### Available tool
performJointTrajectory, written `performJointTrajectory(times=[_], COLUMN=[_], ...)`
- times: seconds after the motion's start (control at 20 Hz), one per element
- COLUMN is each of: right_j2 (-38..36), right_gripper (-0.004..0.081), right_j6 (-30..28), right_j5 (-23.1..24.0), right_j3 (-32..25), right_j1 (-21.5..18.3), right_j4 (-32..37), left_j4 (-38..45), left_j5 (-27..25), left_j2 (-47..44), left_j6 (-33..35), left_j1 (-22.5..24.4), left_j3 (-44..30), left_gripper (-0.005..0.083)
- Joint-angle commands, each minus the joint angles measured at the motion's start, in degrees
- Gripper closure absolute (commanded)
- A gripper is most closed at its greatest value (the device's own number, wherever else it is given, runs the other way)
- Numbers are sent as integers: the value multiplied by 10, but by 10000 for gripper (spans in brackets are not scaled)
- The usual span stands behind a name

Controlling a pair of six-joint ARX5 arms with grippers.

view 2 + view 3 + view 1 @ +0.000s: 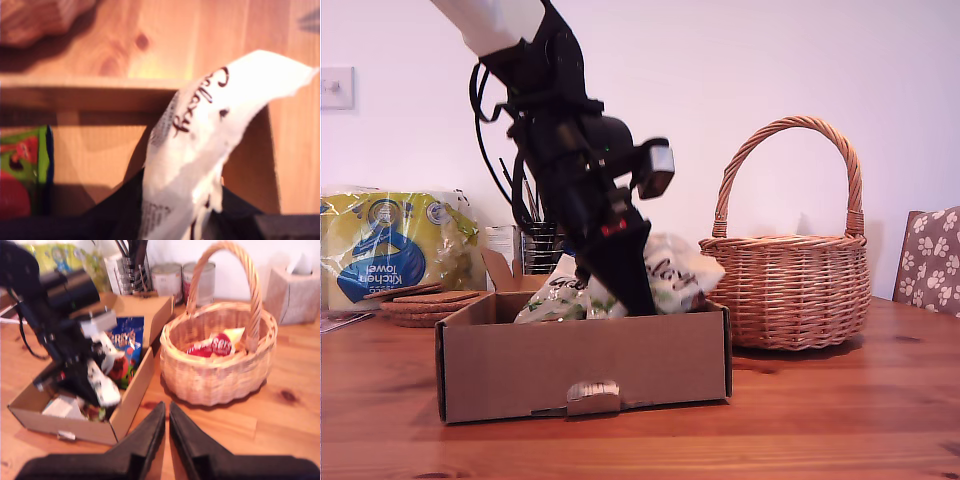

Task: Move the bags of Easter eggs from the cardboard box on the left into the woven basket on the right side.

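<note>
White plastic fills the first wrist view: my first gripper [185, 220] is clamped on a Galaxy bag [210, 140], the dark jaws pinching its lower part, brown script showing on the crinkled film. Exterior view shows the same arm reaching down steeply into the box [585, 365], gripper tip [638, 300] below the front wall's rim, the Galaxy bag [675, 270] bulging up beside it above the box edge. A second white-and-green bag [552, 300] lies in the box toward the exterior view's left of the gripper. A blue bag [127, 347] lies against the box's far inner wall in the second wrist view; a green-and-red pouch [22, 160] shows at the box floor in the first wrist view, too blurred to read.

My second gripper [167, 432] hangs over bare table [280, 430], jaws nearly together with only a thin gap, nothing in them, near the box corner and the basket [215, 375].

Basket stands just beside the box, on the exterior view's right, apart from it. Inside: a red bag [212, 346] and a pale yellow packet [234, 335], touching.

Behind: towel pack [395, 245], stacked coasters [425, 305], mesh pot [542, 245], two tins [182, 280], tissue box [295, 287].
</note>
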Motion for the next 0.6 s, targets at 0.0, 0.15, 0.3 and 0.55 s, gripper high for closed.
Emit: performJointTrajectory(times=[0.0,0.15,0.3,0.55], right_j2=[0,0,0,0], right_gripper=[781,781,781,781], right_j6=[0,0,0,0], right_j5=[0,0,0,0], right_j3=[-8,-8,-8,-8], right_j1=[-1,-1,-1,-1], right_j4=[-8,-21,-23,-25], left_j4=[-9,-49,-88,-94], left_j5=[2,2,1,0], left_j2=[5,4,-10,-35], left_j6=[-2,-2,-2,-5], left_j1=[1,1,-2,-3], left_j3=[30,80,108,108], left_gripper=[669,682,683,684])
